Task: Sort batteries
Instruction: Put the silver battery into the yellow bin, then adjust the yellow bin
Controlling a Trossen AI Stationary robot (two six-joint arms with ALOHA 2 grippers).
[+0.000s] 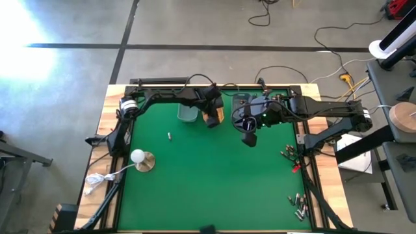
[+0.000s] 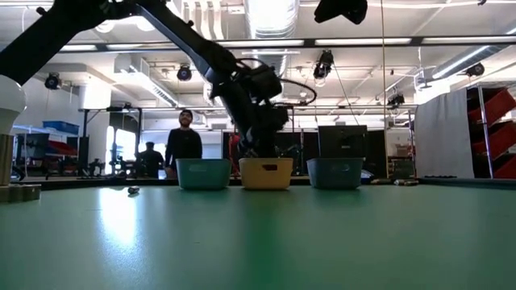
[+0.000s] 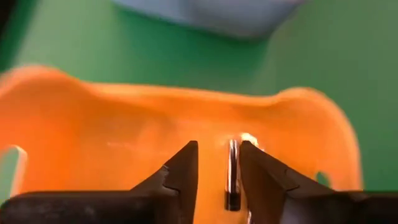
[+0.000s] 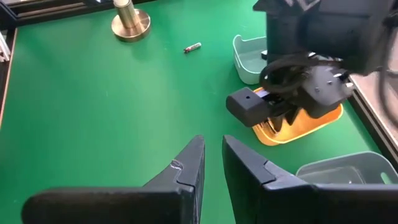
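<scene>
My left gripper hangs over the orange tray, pointing steeply down, its fingers apart. A small silvery battery stands lengthwise in the gap, over the tray floor. In the high view this gripper is at the far middle of the green mat. One battery lies alone on the mat, and several more lie at the right edge and near right corner. My right gripper waits high over the mat's middle, its fingers drawn close with nothing between them. My left gripper has the battery's side close against one finger, with a clear gap to the other finger. I cannot tell whether that finger still touches it. The fingers come from above, and the battery lies along them.
Three small trays stand in a row at the far edge: a pale blue one, the orange one and another blue one. A white ball on a brass base stands at the left. People stand in the room behind.
</scene>
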